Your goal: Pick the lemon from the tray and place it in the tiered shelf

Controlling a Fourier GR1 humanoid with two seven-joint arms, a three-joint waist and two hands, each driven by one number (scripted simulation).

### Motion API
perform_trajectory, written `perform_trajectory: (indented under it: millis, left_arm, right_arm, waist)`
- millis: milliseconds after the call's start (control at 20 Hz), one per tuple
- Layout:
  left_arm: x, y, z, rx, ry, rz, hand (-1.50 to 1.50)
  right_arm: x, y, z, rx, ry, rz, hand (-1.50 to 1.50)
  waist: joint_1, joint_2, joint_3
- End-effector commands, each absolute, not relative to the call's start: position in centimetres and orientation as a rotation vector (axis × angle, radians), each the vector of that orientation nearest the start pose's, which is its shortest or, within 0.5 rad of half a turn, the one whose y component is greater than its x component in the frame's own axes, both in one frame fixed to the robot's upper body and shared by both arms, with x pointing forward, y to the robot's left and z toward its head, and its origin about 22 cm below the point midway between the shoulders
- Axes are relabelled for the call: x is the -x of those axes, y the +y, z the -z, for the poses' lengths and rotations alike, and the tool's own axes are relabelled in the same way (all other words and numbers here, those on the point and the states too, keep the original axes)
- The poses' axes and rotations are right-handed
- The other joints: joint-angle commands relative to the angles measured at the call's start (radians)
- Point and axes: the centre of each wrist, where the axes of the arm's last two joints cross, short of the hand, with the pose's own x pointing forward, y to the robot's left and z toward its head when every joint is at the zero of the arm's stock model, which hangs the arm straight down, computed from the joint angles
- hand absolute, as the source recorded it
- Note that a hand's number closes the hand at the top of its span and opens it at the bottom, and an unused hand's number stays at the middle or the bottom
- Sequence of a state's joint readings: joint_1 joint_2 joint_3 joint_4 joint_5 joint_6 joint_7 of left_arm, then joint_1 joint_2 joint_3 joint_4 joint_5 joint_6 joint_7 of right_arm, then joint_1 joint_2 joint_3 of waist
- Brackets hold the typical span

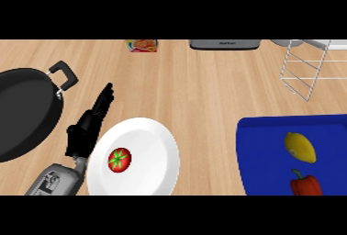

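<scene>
A pale wooden surface (196, 92), its grain running front to back and evenly lit, fills the view, with a grey appliance (224, 44) and a small box (142, 45) at its far edge.

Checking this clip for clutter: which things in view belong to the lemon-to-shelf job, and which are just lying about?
Job: lemon, blue tray, tiered shelf, left hand (open, by the plate).
Lying about: red pepper on the tray, tomato, white plate, black pan, food packet, grey appliance.
</scene>
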State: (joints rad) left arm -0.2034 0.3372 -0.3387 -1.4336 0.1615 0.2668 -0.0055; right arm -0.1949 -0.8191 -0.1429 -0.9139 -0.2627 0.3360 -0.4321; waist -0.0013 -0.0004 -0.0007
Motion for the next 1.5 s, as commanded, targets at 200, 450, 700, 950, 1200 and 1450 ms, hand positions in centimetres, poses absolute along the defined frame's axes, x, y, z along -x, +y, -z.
perform_trajectory:
  millis: [200,450,700,950,1200,1450]
  left_arm:
    - [-28.2,23.1,-1.6,-0.121,-1.563,0.246,0.00]
    - [-27.9,21.5,-1.1,-0.123,-1.556,0.244,0.00]
    - [-27.8,23.2,-2.7,-0.118,-1.586,0.254,0.00]
    - [-28.1,23.3,-1.0,-0.127,-1.565,0.238,0.00]
    - [-28.3,22.6,-2.2,-0.121,-1.569,0.241,0.00]
    - [-28.9,21.6,-1.0,-0.112,-1.575,0.258,0.00]
  right_arm:
    - [-27.0,-46.0,-12.0,0.396,-1.385,-0.732,-1.50]
    - [-26.3,-45.0,-15.3,0.497,-1.202,-0.963,-1.50]
    - [-25.2,-42.5,-16.6,0.537,-1.161,-0.979,-1.50]
    - [-25.1,-39.3,-17.1,0.557,-1.148,-0.973,-1.50]
    - [-22.6,-38.1,-16.1,0.574,-1.186,-0.963,-1.50]
    - [-25.1,-36.6,-14.8,0.625,-1.166,-0.953,-1.50]
  waist:
    - [-0.008,-0.005,-0.003]
    - [-0.013,-0.005,-0.002]
    - [-0.009,-0.004,0.000]
    - [-0.003,-0.002,0.000]
    - [-0.008,-0.003,0.000]
    - [0.003,0.001,0.001]
